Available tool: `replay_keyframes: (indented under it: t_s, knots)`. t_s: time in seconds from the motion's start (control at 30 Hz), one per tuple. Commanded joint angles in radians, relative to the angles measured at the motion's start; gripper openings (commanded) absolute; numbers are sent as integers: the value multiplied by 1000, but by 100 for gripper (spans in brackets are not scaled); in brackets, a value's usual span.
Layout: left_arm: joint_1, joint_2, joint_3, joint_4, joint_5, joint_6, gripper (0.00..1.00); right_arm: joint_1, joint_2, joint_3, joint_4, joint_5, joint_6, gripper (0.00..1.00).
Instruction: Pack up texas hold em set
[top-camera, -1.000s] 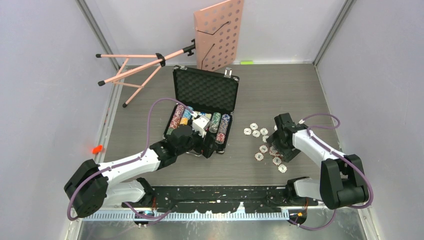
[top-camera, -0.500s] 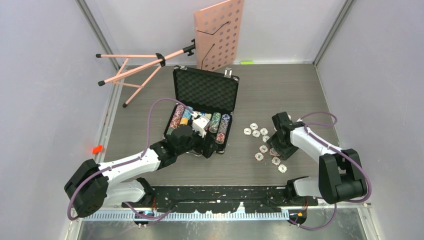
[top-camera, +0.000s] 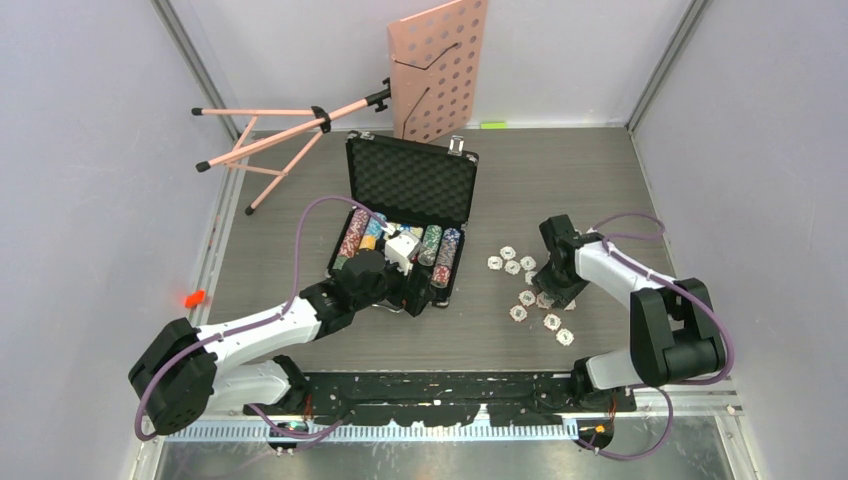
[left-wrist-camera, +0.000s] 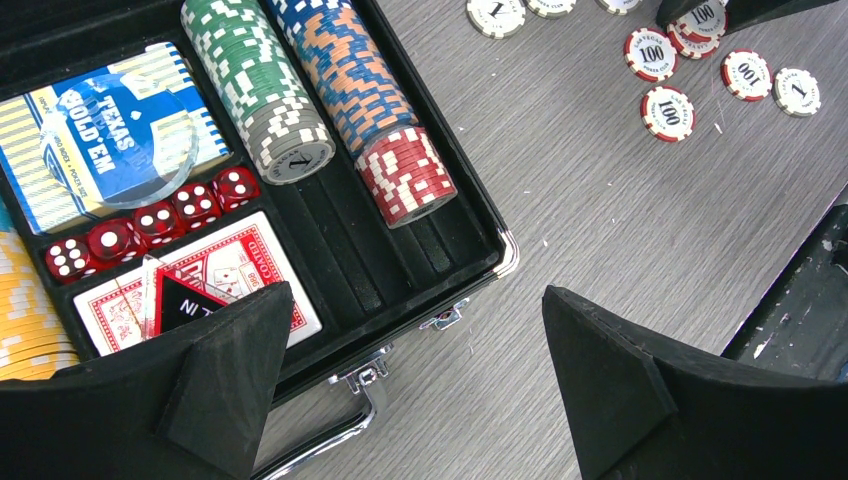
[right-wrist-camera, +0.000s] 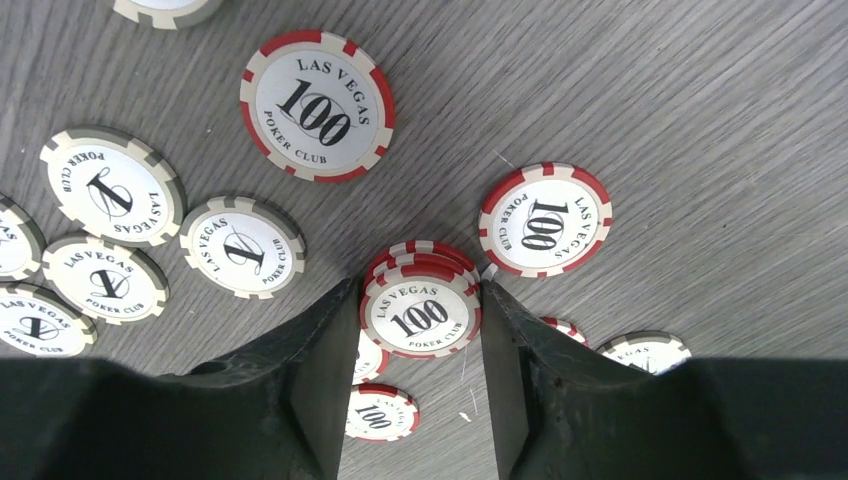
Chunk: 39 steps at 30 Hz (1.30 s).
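Black case (top-camera: 410, 185) with silver edges sits open mid-table, with chip rows, cards and red dice (left-wrist-camera: 150, 225) in the tray. The left gripper (left-wrist-camera: 415, 300) hangs over its 5 o'clock corner, jaws wide apart, nothing in them. Out at the case's 3 o'clock, among the loose chips (top-camera: 512, 267), the right gripper (right-wrist-camera: 420, 300) is squeezed against both sides of a small stack of red 100 chips (right-wrist-camera: 420, 318).

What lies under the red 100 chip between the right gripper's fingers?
At least one more red chip lies under the red 100 chip; its rim shows beyond it. How many are stacked is hidden.
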Motion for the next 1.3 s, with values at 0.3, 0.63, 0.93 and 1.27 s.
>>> replay_keyframes:
  t_s: [0.3,0.63,0.93,1.27]
  knots:
    - [1,-19,31,14,-2,20,99,-8,-15,-34,-11,-39,-52,31]
    - [1,-39,18,20,-12,2,98,-9,-154,51,-142,-59,-60,21]
    - [1,-72,-34,78,-154,-102,98,-8,-175,57,-143,-44,-76,21]
    - [1,-39,-30,111,-69,-80,99,-8,-82,34,-45,-41,-97,29]
